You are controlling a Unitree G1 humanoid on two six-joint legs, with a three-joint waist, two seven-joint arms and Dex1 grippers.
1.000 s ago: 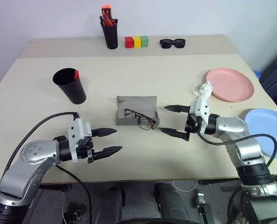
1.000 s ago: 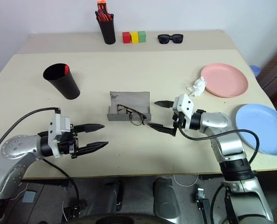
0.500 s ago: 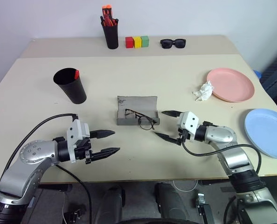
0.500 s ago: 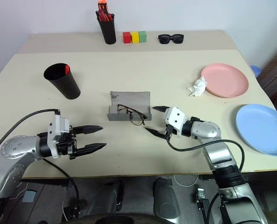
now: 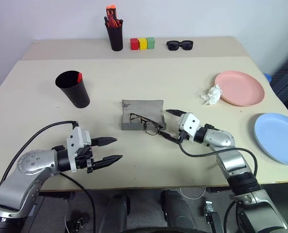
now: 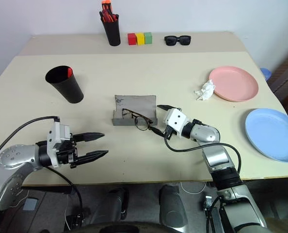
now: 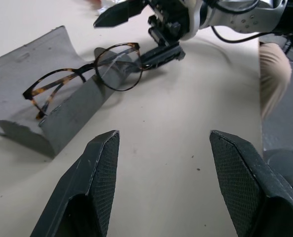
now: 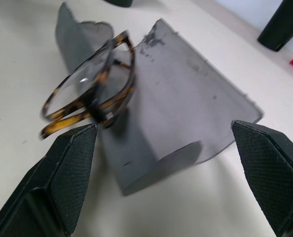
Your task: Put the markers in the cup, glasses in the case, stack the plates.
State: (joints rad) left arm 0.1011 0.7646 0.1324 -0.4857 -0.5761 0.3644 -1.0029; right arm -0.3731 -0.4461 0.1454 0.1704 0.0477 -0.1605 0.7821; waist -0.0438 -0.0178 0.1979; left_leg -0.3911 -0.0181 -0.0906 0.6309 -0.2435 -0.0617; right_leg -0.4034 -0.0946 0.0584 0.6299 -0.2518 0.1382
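Left eye view gives you the case (image 5: 142,115) lying open mid-worktop, its long axis running left to right, with the glasses (image 5: 146,123) draped over its near wall, one lens hanging toward the near right and the other lying back in the trough. Your right gripper (image 5: 170,125) sits just right of the case, fingers spread wide and holding nothing, pointing left at the frame. Your left gripper (image 5: 108,149) hangs over the near left worktop (image 5: 183,82), about half open and empty, pointing right.

Look far left for the cup (image 5: 73,89), upright, with a red-orange marker end (image 5: 79,76) showing at its rim. The pink plate (image 5: 241,88) and blue plate (image 5: 277,138) lie apart at the right, a crumpled tissue (image 5: 211,94) touching the pink one. Along the far edge stand a pen holder (image 5: 115,32), three coloured blocks (image 5: 142,43) and sunglasses (image 5: 179,45), before a pale wall.

Right wrist view shows you the tortoiseshell pattern on the frame, and left wrist view shows the right gripper's lower finger just beside the nearer lens.
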